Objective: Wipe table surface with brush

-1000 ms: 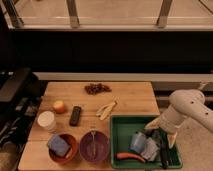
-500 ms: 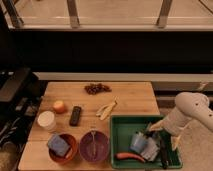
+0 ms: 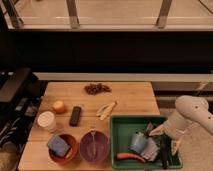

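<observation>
The table surface (image 3: pixel 127 97) is a light-brown wooden plank top filling the middle of the view. A green tray (image 3: pixel 120 131) sits on its front right corner. A slender black brush (image 3: pixel 164 154) lies in the tray's right end, handle running toward the front. My gripper (image 3: pixel 165 139) hangs from the white arm (image 3: pixel 192 112) at the right. It is low over the tray's right end, just above or at the upper end of the brush. Whether it touches the brush is hidden.
In the tray are a blue cup (image 3: pixel 138 141), a grey cloth (image 3: pixel 150 149) and an orange carrot (image 3: pixel 131 157). On the table are grapes (image 3: pixel 97 89), a banana peel (image 3: pixel 106 109), a black remote (image 3: pixel 75 115), an orange fruit (image 3: pixel 59 106), a white cup (image 3: pixel 47 121), an orange bowl (image 3: pixel 62 146) and a purple bowl (image 3: pixel 94 145).
The arm has shifted slightly right and down, bringing the gripper lower into the right end of the tray over the brush. The objects on the table have not moved.
</observation>
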Available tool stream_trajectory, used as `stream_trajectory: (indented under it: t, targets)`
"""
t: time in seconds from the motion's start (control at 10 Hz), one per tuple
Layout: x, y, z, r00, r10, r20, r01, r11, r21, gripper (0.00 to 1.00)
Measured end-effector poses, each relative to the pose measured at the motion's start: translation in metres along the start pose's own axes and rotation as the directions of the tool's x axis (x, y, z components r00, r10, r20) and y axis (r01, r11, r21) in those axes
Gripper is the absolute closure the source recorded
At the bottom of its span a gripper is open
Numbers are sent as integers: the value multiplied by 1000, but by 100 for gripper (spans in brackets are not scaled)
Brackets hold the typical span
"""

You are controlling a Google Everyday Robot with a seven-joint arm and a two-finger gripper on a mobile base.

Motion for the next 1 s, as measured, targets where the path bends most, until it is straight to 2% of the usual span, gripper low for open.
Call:
stream_trajectory:
  t: [0.1, 0.5, 0.6, 0.8, 1.0]
  targets:
    - [-4, 3, 3, 1000, -17, 2, 17, 1000, -16, 20]
    - [-4, 3, 15, 999, -41, 18, 42, 998, -44, 22]
    - [-4, 3, 17, 999, -45, 14, 45, 998, -44, 28]
    - [-6, 0, 16, 999, -53, 3, 53, 998, -39, 49]
    - [-9, -5, 12, 998, -54, -27, 53, 998, -41, 71]
